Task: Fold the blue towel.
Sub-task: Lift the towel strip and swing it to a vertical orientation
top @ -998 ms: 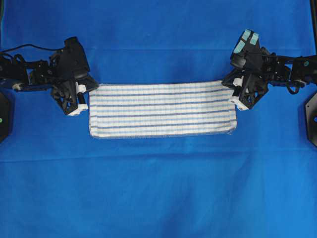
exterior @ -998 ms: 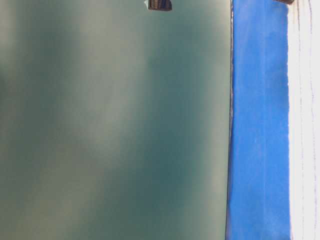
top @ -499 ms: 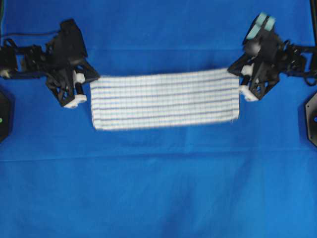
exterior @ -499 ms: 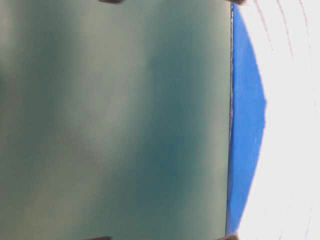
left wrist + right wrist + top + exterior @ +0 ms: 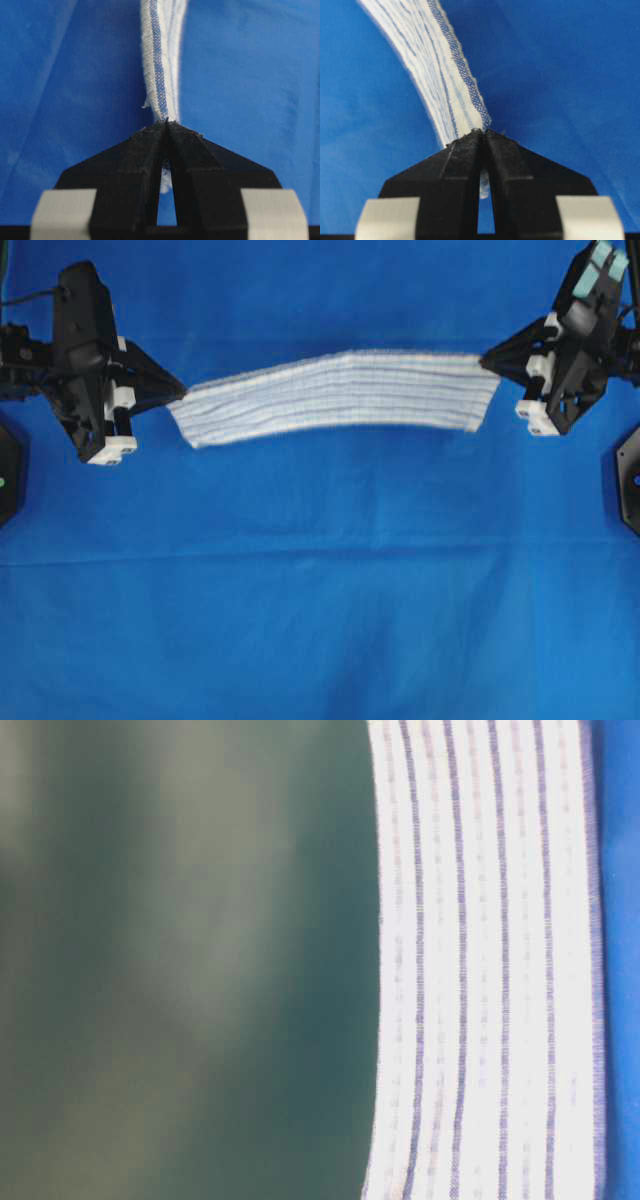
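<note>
The blue towel (image 5: 340, 390), white with thin blue stripes, hangs lifted off the table as a stretched band between both grippers. My left gripper (image 5: 180, 395) is shut on its left end, the cloth pinched between the black fingertips (image 5: 166, 125). Shut on its right end is my right gripper (image 5: 488, 360), gripping the hemmed edge (image 5: 484, 132). From each wrist view the blue towel (image 5: 161, 55) (image 5: 430, 65) runs away from the jaws, seen edge-on. The table-level view shows its striped face (image 5: 490, 960) hanging close to the lens.
A plain solid-blue table covering (image 5: 320, 590) spreads under everything, with faint creases. Black arm bases stand at the left edge (image 5: 8, 475) and the right edge (image 5: 630, 475).
Both grippers have risen and moved outward and toward the far side, lifting the towel off the table. It lay flat a second ago and now hangs taut between them.
</note>
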Robot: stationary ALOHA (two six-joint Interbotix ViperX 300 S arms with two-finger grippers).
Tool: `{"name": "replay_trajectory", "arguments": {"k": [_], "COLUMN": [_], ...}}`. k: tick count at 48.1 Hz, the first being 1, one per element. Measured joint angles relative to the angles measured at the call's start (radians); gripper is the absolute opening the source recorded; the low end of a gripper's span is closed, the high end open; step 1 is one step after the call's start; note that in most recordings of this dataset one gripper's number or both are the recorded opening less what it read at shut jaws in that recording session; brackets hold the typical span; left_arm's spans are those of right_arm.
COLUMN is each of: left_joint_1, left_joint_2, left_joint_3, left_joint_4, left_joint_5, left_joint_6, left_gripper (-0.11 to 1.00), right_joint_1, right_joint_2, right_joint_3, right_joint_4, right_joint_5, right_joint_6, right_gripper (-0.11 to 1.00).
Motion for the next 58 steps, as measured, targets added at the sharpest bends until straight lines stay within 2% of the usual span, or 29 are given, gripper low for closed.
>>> {"name": "replay_trajectory", "arguments": {"k": [9,15,24,31,41,58], "left_joint_1": [-0.031,-0.097,-0.202,-0.281,-0.348,-0.376], "left_joint_2": [0.014,0.046,0.137,0.236,0.368,0.560], "left_joint_3": [0.000,-0.012,-0.064,-0.147,-0.279,-0.474], "left_joint_4": [0.000,0.000,0.000,0.000,0.000,0.000], "left_joint_5": [-0.021,-0.084,-0.179,-0.229,-0.255,-0.291], "left_joint_6": [-0.003,-0.014,-0.023,-0.023,-0.009,-0.008], "left_gripper": [0.02,0.02,0.02,0.02,0.02,0.02], "right_joint_1": [-0.002,-0.015,-0.078,-0.141,-0.198,-0.219], "right_joint_2": [0.025,0.061,0.141,0.213,0.330,0.503], "right_joint_3": [-0.002,-0.012,-0.055,-0.114,-0.224,-0.416], "right_joint_4": [0.000,0.000,0.000,-0.025,-0.089,-0.153], "right_joint_5": [-0.028,-0.081,-0.137,-0.164,-0.192,-0.193], "right_joint_6": [0.000,0.000,-0.005,-0.005,-0.006,-0.012], "right_gripper": [0.05,0.05,0.05,0.05,0.05,0.05]}}
